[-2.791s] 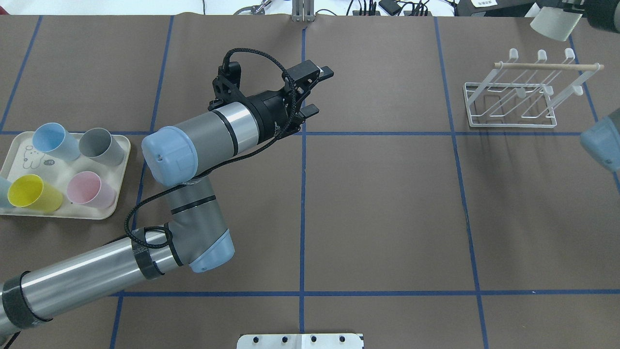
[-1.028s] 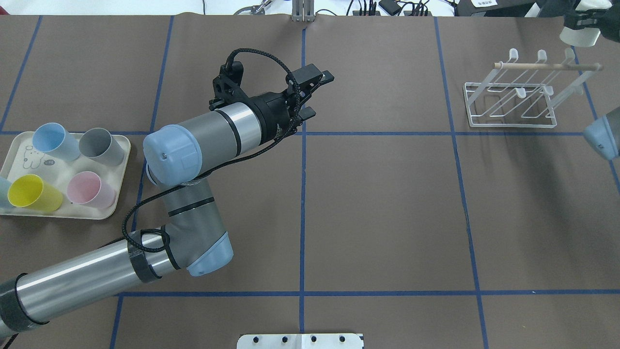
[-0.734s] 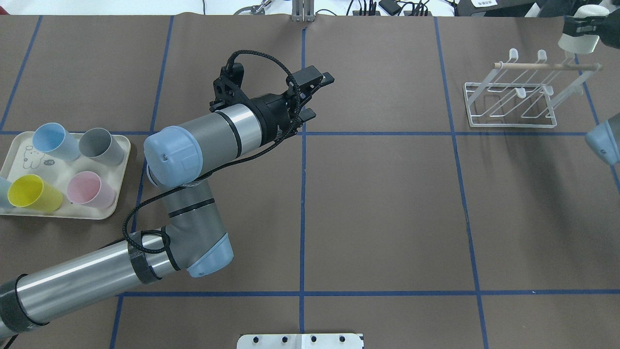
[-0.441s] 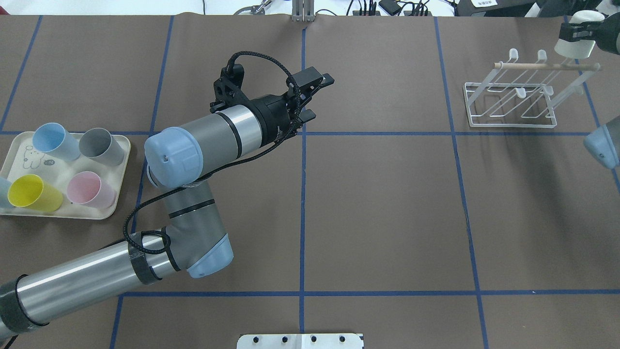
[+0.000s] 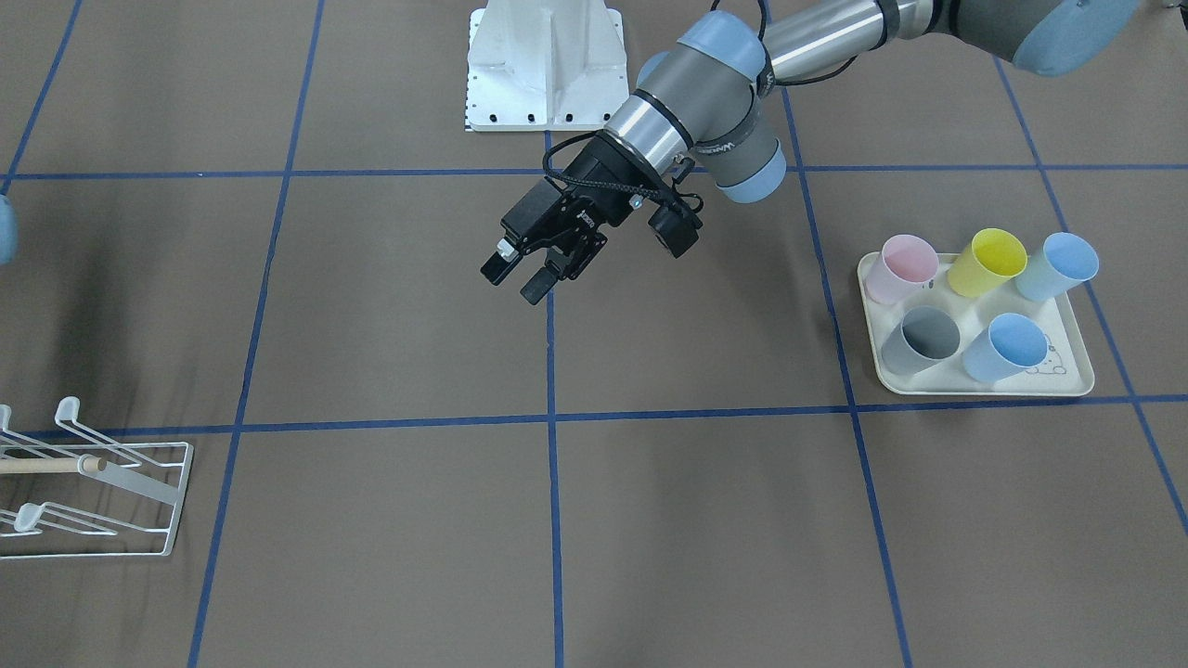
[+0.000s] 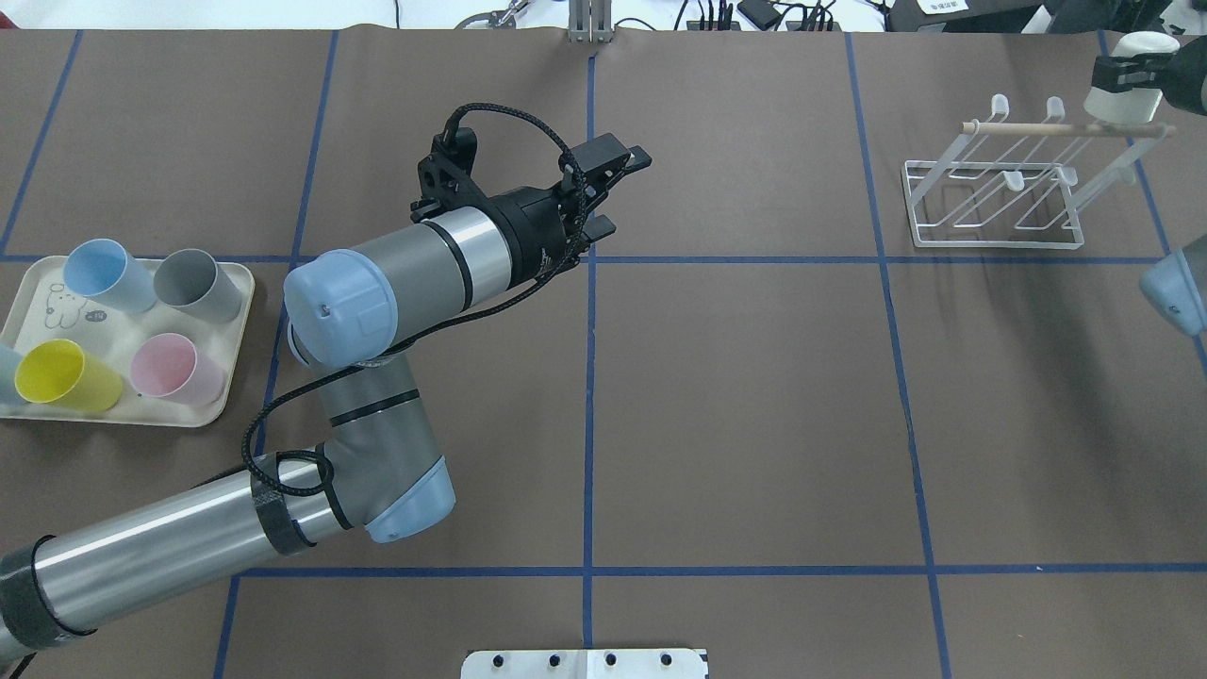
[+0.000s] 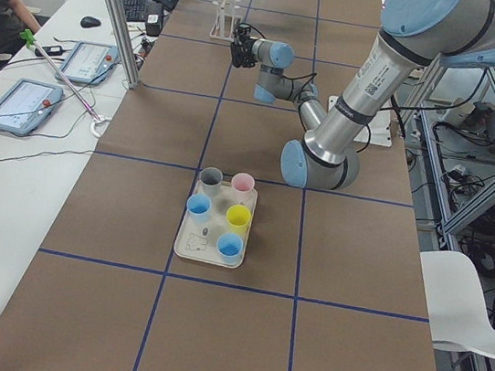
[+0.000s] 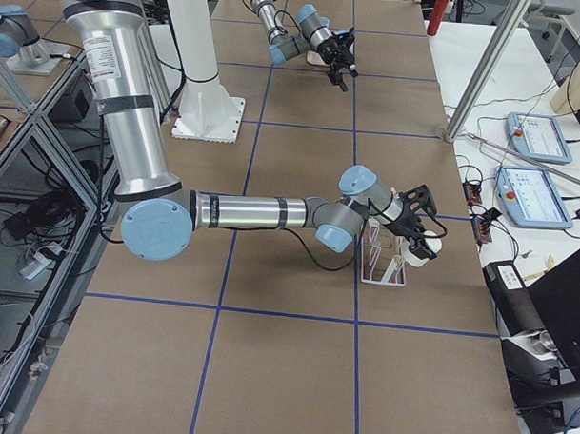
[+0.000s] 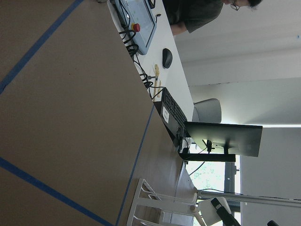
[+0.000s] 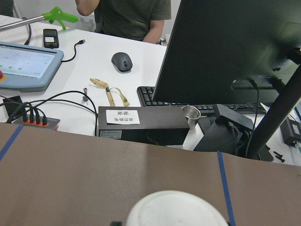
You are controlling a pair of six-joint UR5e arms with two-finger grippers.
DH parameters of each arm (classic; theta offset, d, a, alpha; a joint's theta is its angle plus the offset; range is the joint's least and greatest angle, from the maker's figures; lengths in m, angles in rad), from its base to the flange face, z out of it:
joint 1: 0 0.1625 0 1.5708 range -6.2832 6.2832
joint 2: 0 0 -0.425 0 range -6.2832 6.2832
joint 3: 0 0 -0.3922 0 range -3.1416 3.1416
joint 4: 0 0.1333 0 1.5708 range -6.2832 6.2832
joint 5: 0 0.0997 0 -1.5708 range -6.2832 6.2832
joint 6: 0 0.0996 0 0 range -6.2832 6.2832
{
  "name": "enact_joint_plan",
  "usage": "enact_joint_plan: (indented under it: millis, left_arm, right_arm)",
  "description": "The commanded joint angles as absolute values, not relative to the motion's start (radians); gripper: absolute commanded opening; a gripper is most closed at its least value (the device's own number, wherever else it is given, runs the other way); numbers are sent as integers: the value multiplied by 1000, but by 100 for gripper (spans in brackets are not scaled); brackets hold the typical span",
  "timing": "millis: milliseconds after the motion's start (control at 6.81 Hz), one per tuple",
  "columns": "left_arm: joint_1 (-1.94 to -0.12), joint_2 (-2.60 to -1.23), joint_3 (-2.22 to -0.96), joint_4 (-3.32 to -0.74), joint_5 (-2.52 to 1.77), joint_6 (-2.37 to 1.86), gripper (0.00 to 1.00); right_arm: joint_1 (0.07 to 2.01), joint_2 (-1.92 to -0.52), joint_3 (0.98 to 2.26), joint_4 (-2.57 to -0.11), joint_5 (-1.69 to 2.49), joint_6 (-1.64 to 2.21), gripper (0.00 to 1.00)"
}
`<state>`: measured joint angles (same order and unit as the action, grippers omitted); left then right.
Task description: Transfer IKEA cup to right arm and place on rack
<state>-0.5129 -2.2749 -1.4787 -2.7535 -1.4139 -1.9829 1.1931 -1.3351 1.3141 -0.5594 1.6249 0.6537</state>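
White plastic, pale against the brown table [image 6: 754, 396]: that is the cup [image 6: 1120, 99] I hold in my right gripper [image 6: 1134, 71], fingers closed across its wall near the base. It hangs base up and mouth down, a little tilted, over the far right corner of the rack [image 6: 1000, 247], with its rim about level with the wooden dowel [image 6: 1028, 128] in the overhead view. I carry it inverted because the rack's upturned prongs [image 6: 1000, 102] take a cup from inside, so the mouth has to lead. Whether the rim already touches the corner prong I cannot tell, since the cup hides it. My right wrist camera shows only the round base [image 10: 176, 209] at the bottom edge.

My left gripper [image 6: 624, 189] hangs above the middle of the table, well apart from the rack, jaws parted with nothing between them. I judge it has no part in the placing, and out there it is clear of my right arm.

The cream tray [image 6: 123, 321] on my left side bears the other cups, blue, grey, yellow and pink, mouths up.

I judge the hand-over done and the placing under way. What is left is to lower the mouth along the prong's slant, then open. The risk is the rim catching on the dowel or a prong tip
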Motion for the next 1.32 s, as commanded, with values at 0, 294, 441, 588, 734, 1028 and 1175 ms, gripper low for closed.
enact_joint_plan:
  millis: [0,294,441,588,734,1028,1175]
  left_arm:
    - [-511,-2275,-1479,-2753,-1413,-1986,100]
    - [-511,-2275,-1479,-2753,-1413,-1987,100]
    - [-512,-2275,-1480,-2752,-1413,-1985,100]
    - [-512,-2276,-1485,-2752,-1413,-1983,100]
    - [-515,-2276,-1511,-2723,-1416,-1980,100]
    - [-528,-2272,-1685,-2463,-1469,-1828,99]
    - [-541,-2220,-1766,-2375,-1494,-1772,99]
  right_arm:
    - [1192,-1336,1307,-560,1620,617,99]
    - [1193,-1345,1315,-560,1626,617,100]
    - [1193,-1344,1322,-560,1629,618,100]
    - [1209,-1342,1337,-560,1670,624,100]
    - [1256,-1344,1376,-561,1766,652,100]
    - [1302,-1354,1484,-571,1931,844,100]
    - [1301,-1367,1570,-578,1969,1011,100]
